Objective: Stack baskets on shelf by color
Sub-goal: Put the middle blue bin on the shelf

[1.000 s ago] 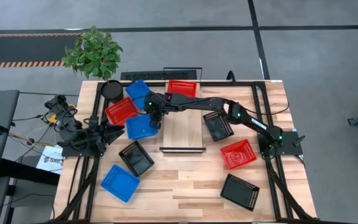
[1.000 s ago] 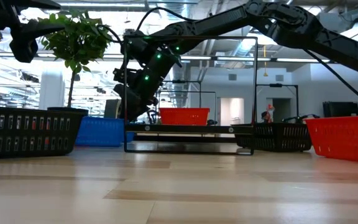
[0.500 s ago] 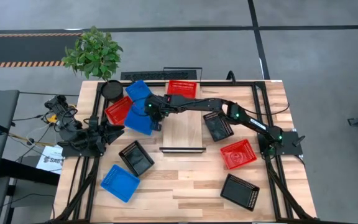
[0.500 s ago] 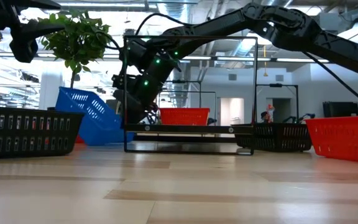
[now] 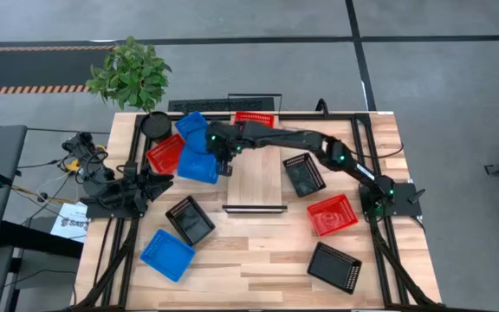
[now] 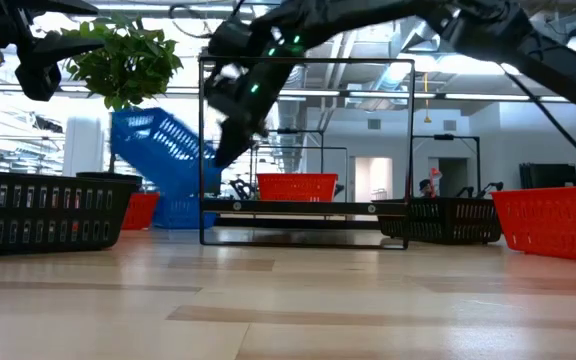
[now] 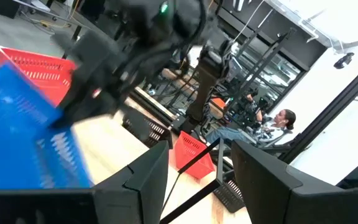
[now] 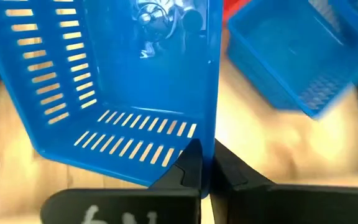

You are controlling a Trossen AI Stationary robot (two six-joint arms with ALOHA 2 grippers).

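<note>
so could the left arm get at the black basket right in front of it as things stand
Probably yes. The left gripper waits open at the table's left edge, and the black basket sits just beyond it with nothing between. The right gripper is busy farther back, shut on a blue basket.

Right tool (image 8: 207, 163) clamped, arm outstretched.

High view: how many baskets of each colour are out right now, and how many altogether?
blue baskets: 3
red baskets: 3
black baskets: 3
Total: 9
</note>
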